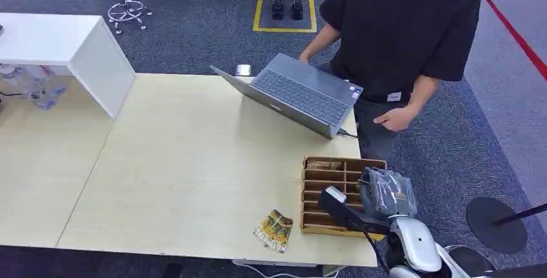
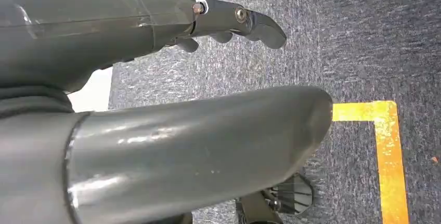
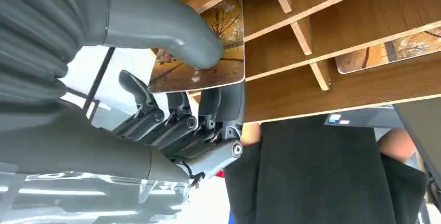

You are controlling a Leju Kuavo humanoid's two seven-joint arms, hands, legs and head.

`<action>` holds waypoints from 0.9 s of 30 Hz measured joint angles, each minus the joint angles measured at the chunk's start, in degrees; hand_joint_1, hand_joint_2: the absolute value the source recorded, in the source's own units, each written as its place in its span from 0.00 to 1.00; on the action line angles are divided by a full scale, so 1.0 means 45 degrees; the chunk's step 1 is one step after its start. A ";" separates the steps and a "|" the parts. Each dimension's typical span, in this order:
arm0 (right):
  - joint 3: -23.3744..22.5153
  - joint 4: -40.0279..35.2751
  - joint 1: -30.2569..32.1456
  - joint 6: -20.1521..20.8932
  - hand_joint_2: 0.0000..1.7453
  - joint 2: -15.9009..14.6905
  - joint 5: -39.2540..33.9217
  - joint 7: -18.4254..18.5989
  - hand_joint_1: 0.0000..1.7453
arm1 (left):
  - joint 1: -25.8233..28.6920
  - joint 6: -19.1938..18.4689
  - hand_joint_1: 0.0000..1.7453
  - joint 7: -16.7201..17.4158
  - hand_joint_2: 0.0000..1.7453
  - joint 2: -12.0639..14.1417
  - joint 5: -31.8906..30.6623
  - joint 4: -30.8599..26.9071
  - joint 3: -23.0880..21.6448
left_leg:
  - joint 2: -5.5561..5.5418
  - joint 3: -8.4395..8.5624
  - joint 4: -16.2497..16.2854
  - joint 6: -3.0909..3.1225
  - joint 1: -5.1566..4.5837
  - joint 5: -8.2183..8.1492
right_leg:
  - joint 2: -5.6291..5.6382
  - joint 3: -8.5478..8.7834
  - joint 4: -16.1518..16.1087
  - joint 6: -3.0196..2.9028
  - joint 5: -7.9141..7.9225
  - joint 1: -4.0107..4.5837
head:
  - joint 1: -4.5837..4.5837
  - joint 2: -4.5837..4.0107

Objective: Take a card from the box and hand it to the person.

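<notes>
A wooden box [image 1: 312, 195] with several slots sits at the table's near right corner. My right hand [image 1: 386, 192] hovers over it. In the right wrist view the right hand [image 3: 130, 37] pinches a card [image 3: 213, 63] with an autumn-tree picture between thumb and fingers, just outside the box's dividers [image 3: 338, 26]. A second card [image 3: 395, 52] lies in a slot. Across the table stands a person [image 1: 400, 26] in a black shirt, one hand [image 1: 395, 118] held low near the box. My left hand [image 2: 197, 141] hangs over the carpet, holding nothing, fingers [image 2: 234, 18] apart.
A loose card [image 1: 273, 231] lies on the table [image 1: 193, 162] left of the box, near the front edge. An open grey laptop [image 1: 297, 94] stands behind the box. A white cabinet [image 1: 71, 49] stands at the far left. A round black stand base [image 1: 497, 223] rests on the carpet to the right.
</notes>
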 joint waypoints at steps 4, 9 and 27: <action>0.0010 0.0000 -0.0027 -0.0005 1.00 0.0000 0.0000 -0.0005 0.89 | 0.0000 0.0000 0.00 0.0000 0.00 0.0000 0.0000 0.0000 0.0000 | 0.0000 -0.0001 0.0000 0.0000 0.0000 0.0000 | 0.0000 -0.0001 0.0000 0.0000 0.0000 0.0000 | 0.0000 0.0000; 0.0010 -0.0010 -0.0046 -0.0097 1.00 0.0015 0.0068 -0.0083 0.91 | -0.0001 0.0000 0.00 0.0000 0.00 0.0000 0.0005 0.0000 0.0000 | 0.0000 -0.0003 0.0000 0.0000 0.0000 0.0000 | -0.0001 -0.0002 0.0000 0.0000 0.0000 0.0000 | 0.0000 0.0000; -0.0253 -0.2036 -0.0406 0.1054 1.00 -0.0243 0.0471 0.0117 0.97 | 0.0001 0.0102 0.00 0.0000 0.00 0.0005 0.0053 0.0000 0.0000 | 0.0001 -0.0003 0.0001 0.0000 0.0000 0.0000 | 0.0001 -0.0005 -0.0001 0.0000 0.0000 -0.0001 | 0.0000 0.0000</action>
